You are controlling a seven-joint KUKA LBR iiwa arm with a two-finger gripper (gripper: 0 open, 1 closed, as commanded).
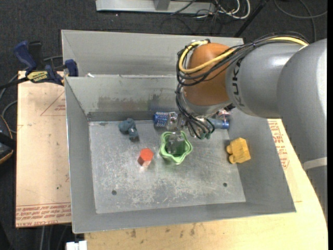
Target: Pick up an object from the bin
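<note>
Looks like the grasp step. Gripper low over green crinkled cup-like thing near centre of bin. Orange block at its 9 o'clock, yellow piece at 3. Jaw state: cannot tell. Next probably: confirm grip, then lift straight up.

A robotics lab: an industrial arm over a grey metal bin, cables trailing across the floor.

I see a grey bin with a bright green cup, a red-orange block, a yellow piece, a slate-blue lump and a blue-and-white striped item. My arm's wrist cover is orange.
</note>
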